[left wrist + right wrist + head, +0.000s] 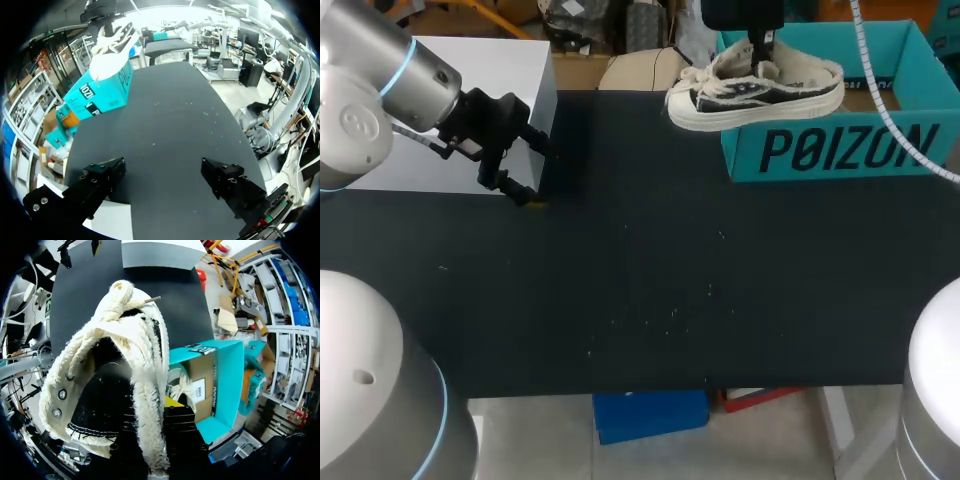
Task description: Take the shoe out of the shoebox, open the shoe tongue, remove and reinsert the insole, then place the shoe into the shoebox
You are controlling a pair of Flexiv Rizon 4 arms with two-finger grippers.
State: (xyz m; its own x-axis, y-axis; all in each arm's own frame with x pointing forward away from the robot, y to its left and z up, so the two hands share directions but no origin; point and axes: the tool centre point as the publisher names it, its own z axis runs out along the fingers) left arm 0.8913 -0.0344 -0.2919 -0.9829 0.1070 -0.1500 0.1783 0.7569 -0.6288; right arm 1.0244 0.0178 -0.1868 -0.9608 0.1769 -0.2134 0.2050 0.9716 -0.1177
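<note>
Seemingly light and floppy, the frayed black-and-cream canvas sneaker (pixel 755 92) hangs collar-pinched in the right tool (pixel 759 52); the left tool (pixel 165 180) gapes empty.

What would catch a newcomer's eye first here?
A fuzzy cream-and-black shoe hangs in the air, held by the right gripper above the teal shoebox at the table's far right. Across the table, the left gripper hovers open and empty beside a white box.
</note>
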